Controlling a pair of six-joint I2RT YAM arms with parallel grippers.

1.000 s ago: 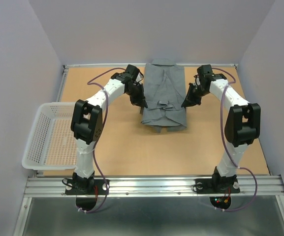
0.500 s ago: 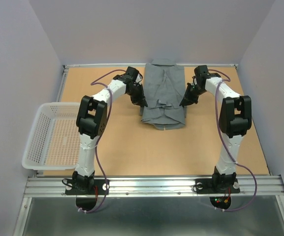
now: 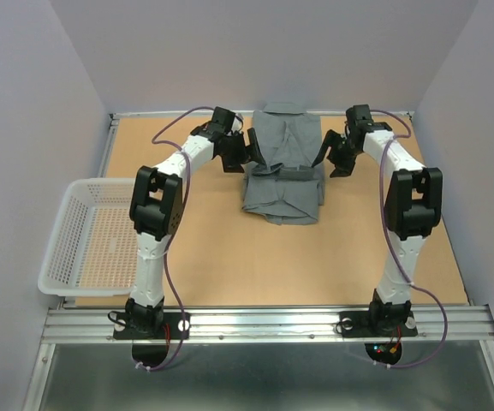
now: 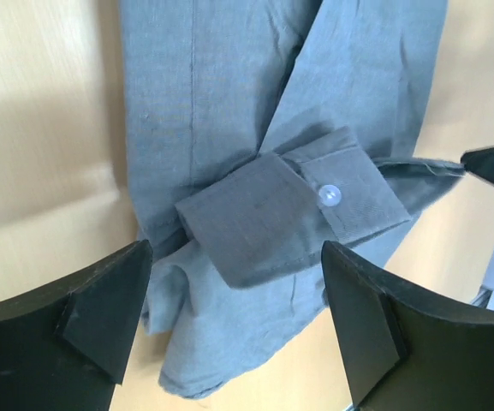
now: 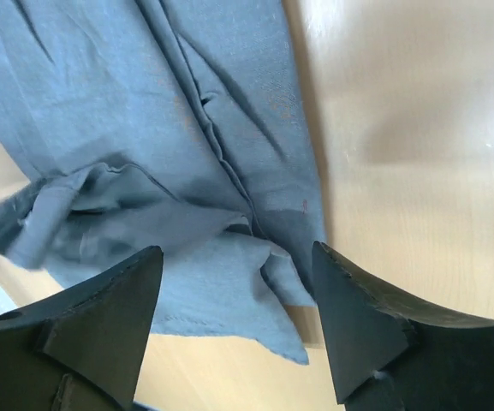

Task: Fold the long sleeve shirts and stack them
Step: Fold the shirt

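Note:
The grey long sleeve shirt point(image 3: 282, 184) lies at the far middle of the table, collar toward the back wall, with a rumpled fold across its middle. My left gripper point(image 3: 252, 151) hangs open at its left edge and holds nothing. In the left wrist view the shirt point(image 4: 204, 111) shows a turned-over cuff with a pale button point(image 4: 330, 196), and the left gripper point(image 4: 234, 321) stands wide above it. My right gripper point(image 3: 329, 154) is open at the shirt's right edge. In the right wrist view the shirt's point(image 5: 144, 120) loose hem lies below the right gripper point(image 5: 234, 321), just let go.
A white mesh basket point(image 3: 62, 248) sits at the table's left edge, partly overhanging it. A metal rail point(image 3: 264, 324) carries both arm bases at the near edge. Purple walls close in the back and both sides.
Both grippers have opened and let go of the shirt's side edges. Both have shifted a little toward the back wall. The cloth they held now lies bunched across the shirt's middle.

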